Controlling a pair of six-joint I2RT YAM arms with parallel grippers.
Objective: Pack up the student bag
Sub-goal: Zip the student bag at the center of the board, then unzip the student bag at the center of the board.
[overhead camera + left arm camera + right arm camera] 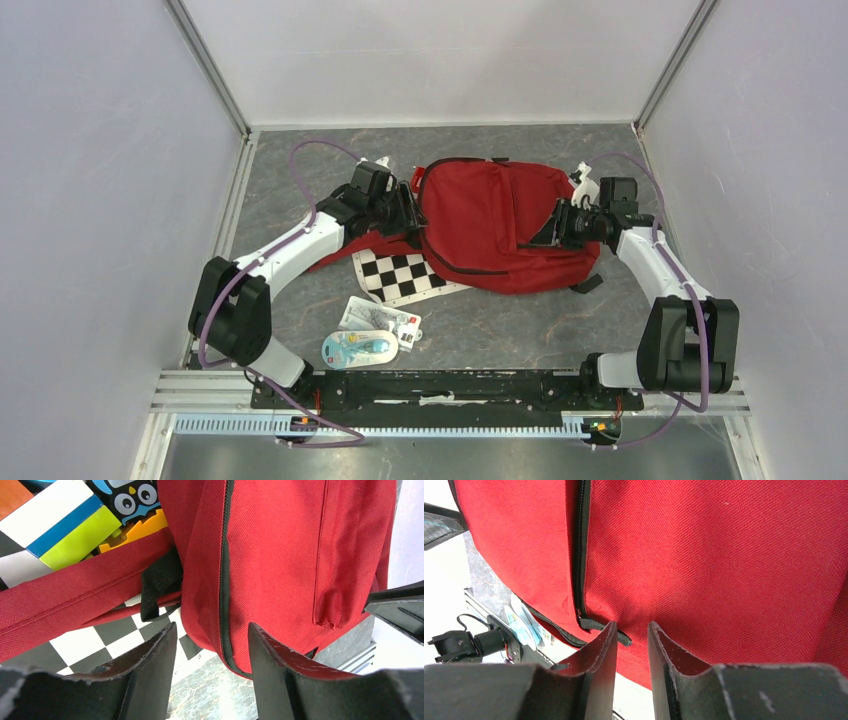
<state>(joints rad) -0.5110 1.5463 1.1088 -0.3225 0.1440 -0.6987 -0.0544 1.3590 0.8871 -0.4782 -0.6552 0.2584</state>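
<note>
Plainly the student bag (500, 225) lies flat on the worktop (520, 330), toward its far side, with its near-left corner over a chequered board (400, 275) and one arm at each flank. The left hand (408, 212) is spread, its fingers (150, 665) either side of the bag's edge where the black zip (223, 580) runs, with a gap showing on both sides (so nothing is gripped there yet). The right hand (552, 228) stands narrow against the opposite flank, just beside the zip's tail (599, 626); whether cloth is caught between its fingers I cannot tell. The step looks to be taking hold of both sides so the bag can be opened. To do it well, I judge each hand should bite fabric close beside the zip rather than the teeth. Each should take a full fold so the weave does not slip, and both should pull evenly, lest the bag drag the board along.
</note>
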